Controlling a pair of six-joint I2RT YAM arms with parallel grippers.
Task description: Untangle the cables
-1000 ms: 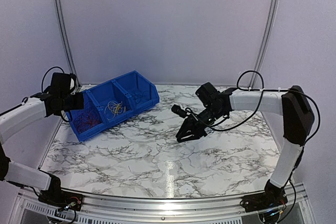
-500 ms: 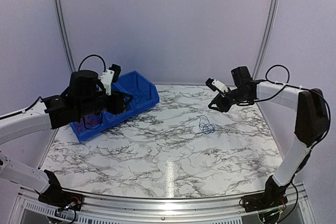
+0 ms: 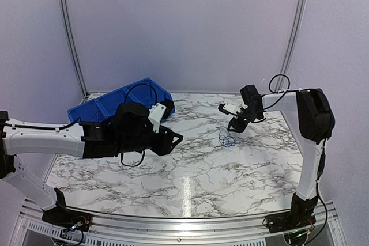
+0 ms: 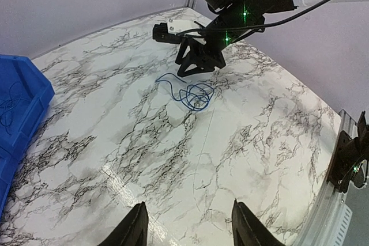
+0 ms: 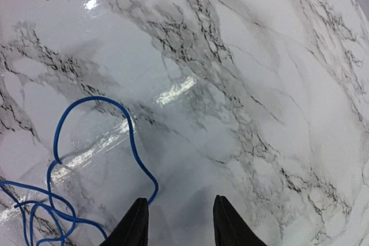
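Note:
A loose clump of thin blue cable (image 3: 226, 139) lies on the marble table, right of the middle. The left wrist view shows the cable (image 4: 193, 93) as several loops with one tail. My right gripper (image 3: 234, 125) hangs just behind it, tilted down, open and empty. In the right wrist view, one end of the cable (image 5: 132, 137) runs up to the left fingertip (image 5: 137, 218) of that gripper (image 5: 180, 220). My left gripper (image 3: 173, 138) is open and empty, left of the clump and pointing at it; it hovers over bare marble (image 4: 187, 223).
A blue divided bin (image 3: 109, 103) stands at the back left, partly behind my left arm. Thin blue wires (image 4: 10, 105) lie in the bin compartment (image 4: 23, 79) seen in the left wrist view. A metal rail (image 3: 184, 223) runs along the table's near edge.
My left arm swung from the bin out over the table toward the middle. My right gripper left the blue cable on the marble, rose, then came down close behind it.

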